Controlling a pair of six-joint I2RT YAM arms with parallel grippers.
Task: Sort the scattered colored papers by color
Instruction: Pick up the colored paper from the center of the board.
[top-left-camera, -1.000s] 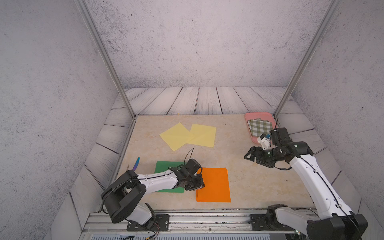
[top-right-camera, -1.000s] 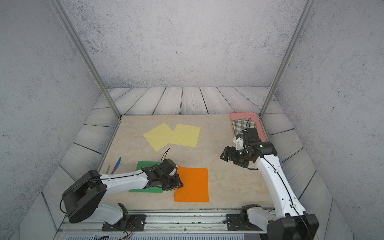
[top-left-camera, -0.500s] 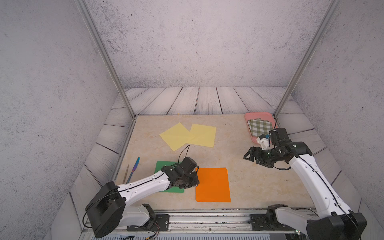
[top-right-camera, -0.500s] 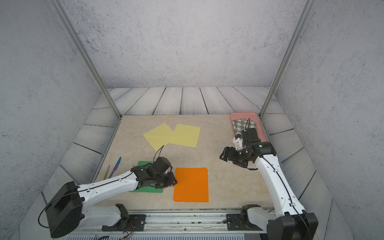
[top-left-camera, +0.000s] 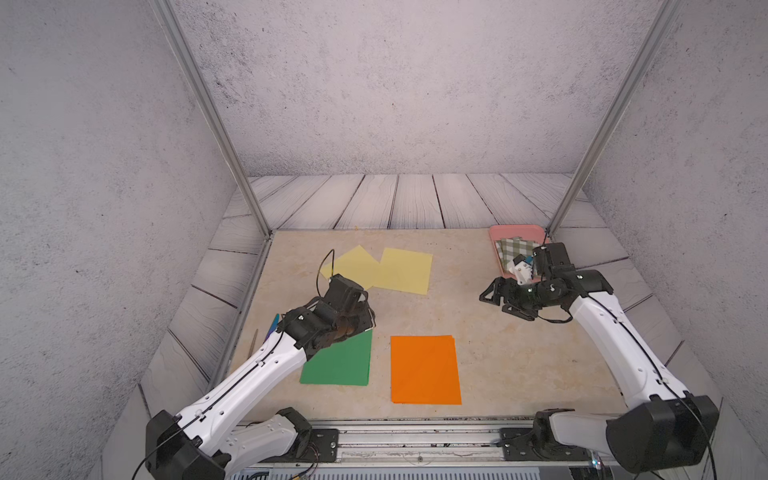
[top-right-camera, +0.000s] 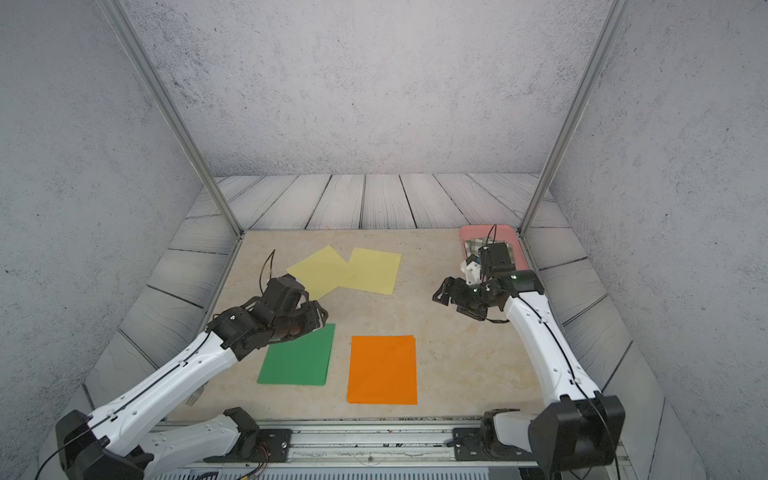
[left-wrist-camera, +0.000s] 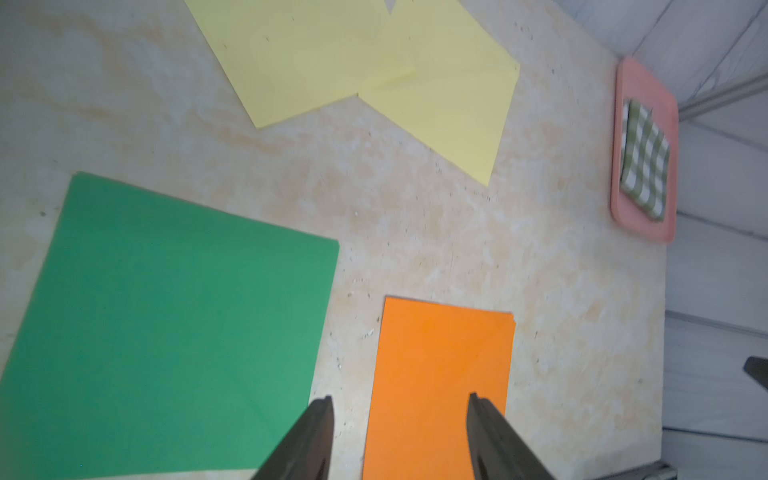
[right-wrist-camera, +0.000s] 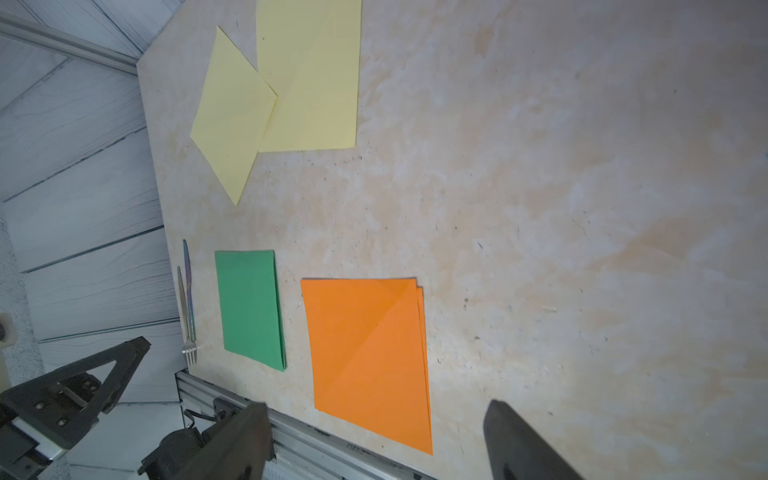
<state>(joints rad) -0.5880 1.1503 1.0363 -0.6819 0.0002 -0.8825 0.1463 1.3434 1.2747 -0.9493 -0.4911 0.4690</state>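
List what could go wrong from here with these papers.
1. One pale yellow paper overlaps the other pale yellow paper only at a corner; pinching either may drag or crease its neighbour.
2. The left gripper, fingers apart and empty, hangs by the far corner of the green papers; swinging away low may skew that stack.
3. A fork and knife lie beside the green papers; the left arm may knock them.

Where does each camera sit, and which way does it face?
Top views: high above the front rail, looking down and back over the table; left arm and right arm show.
Left wrist: near the green paper, facing rightward across the orange paper toward the pink tray; left fingers show.
Right wrist: above the table's right side, facing leftward toward the fork; right fingers show.
Shared: both wrist views hold the green, orange and yellow papers.
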